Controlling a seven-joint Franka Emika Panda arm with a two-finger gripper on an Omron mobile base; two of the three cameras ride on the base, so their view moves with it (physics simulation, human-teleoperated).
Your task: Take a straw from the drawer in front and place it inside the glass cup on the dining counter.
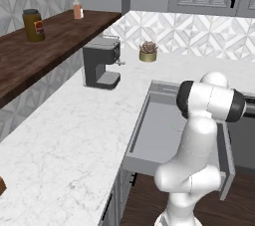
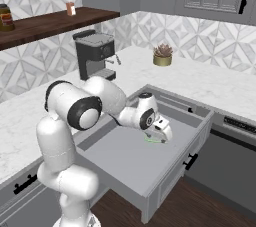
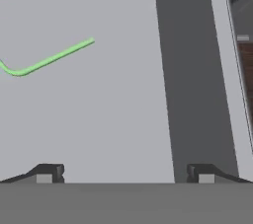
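The hand (image 2: 161, 136) hangs low inside the pulled-out drawer (image 2: 125, 163), its fingertips (image 3: 49, 172) spread wide apart and gripping nothing; the bent green straw (image 3: 49, 59) lies flat on the drawer floor, ahead of the hand and toward its left fingertip, not touching either finger.

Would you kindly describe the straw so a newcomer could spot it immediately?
Find the white marble counter with the coffee machine; a wide grey drawer stands pulled open below it. On its flat floor, under the open gripper, lies the straw: thin, light green, bent at one end.
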